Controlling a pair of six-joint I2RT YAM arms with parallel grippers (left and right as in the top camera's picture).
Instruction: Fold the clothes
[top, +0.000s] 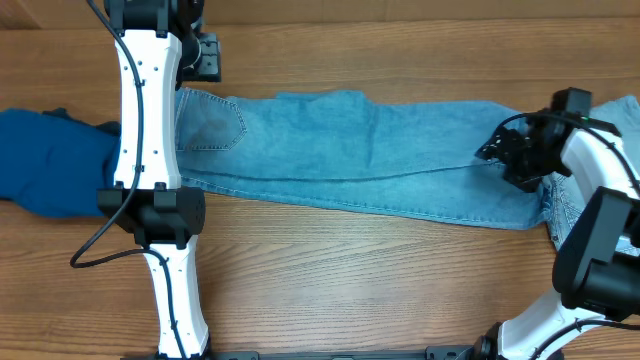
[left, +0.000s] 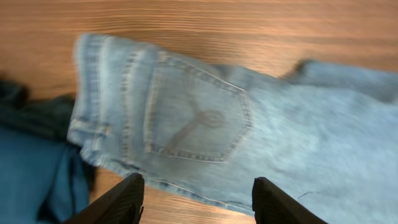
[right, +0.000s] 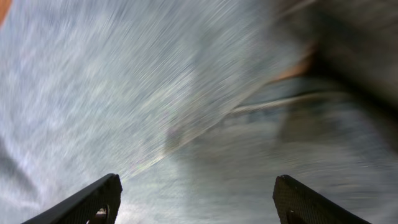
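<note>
- Left gripper (left: 199, 200): jaws apart, empty, hovering over the waistband (left: 93, 106), left.
- Right gripper (right: 196, 202): jaws wide, empty, over the leg end (top: 500, 205), right.
- Jeans (top: 360, 150): flat, mid-scene; judged soft, limp, fairly heavy; grasp waistband and leg end.

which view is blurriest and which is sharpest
Right wrist: worst, jeans streaked by motion blur, only its fingers crisp; left wrist: slightly soft, pocket stitching still readable; overhead: sharpest, with even light.
</note>
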